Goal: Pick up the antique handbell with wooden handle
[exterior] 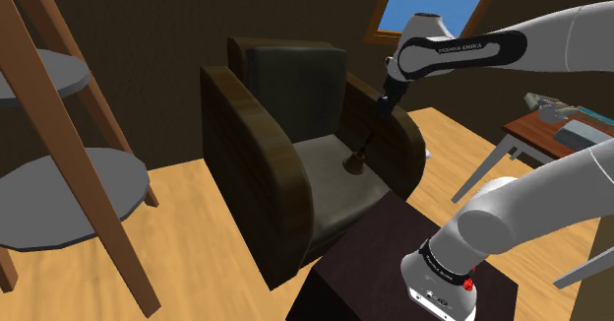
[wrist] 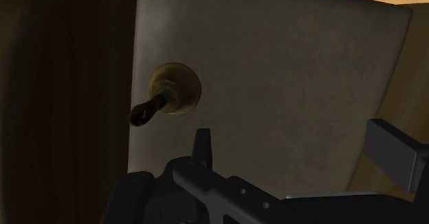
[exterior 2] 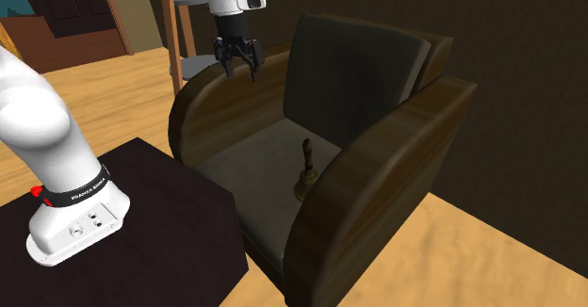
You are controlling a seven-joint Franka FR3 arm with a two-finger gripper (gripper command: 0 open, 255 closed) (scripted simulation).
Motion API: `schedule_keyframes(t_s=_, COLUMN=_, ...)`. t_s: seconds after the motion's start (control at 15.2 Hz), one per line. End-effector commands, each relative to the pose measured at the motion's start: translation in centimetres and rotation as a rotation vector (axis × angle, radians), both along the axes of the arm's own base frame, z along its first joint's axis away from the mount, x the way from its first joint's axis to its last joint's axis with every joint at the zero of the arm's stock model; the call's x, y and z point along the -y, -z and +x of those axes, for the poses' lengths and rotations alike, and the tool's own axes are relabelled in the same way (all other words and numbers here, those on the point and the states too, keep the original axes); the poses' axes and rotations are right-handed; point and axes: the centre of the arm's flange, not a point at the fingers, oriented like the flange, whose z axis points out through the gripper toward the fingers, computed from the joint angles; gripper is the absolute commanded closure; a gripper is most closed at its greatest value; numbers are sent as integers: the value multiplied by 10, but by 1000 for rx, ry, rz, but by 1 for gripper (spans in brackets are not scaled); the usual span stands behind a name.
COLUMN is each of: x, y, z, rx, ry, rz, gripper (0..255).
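Observation:
The handbell (exterior: 353,160) stands upright on the grey seat cushion of a dark armchair (exterior: 246,132), close to the armrest at the shoulder view's right. It has a brass-coloured body and a dark wooden handle (exterior 2: 305,152). My black gripper (exterior 2: 237,60) hangs open in the air well above the seat, near the armrest at the second exterior view's left. In the wrist view the bell (wrist: 175,92) lies ahead of the fingertips and off to the side of one finger (wrist: 201,147). Nothing is between the fingers.
The armchair's high wooden armrests (exterior 2: 377,164) and backrest (exterior 2: 349,70) wall in the seat on three sides. My dark stand (exterior: 374,240) adjoins the chair's front. A wooden rack with round grey shelves (exterior: 79,186) stands at the shoulder view's left, a small table (exterior: 551,127) at its right.

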Motion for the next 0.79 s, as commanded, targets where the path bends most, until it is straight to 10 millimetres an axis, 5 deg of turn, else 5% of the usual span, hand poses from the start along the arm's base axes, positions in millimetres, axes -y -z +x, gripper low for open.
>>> schedule_keyframes(t_s=0.0, x=21, y=15, z=13, rx=-6, ry=12, rz=6, gripper=0)
schedule_keyframes(t_s=0.73, x=130, y=111, z=54, rx=-42, ry=80, rz=46, gripper=0)
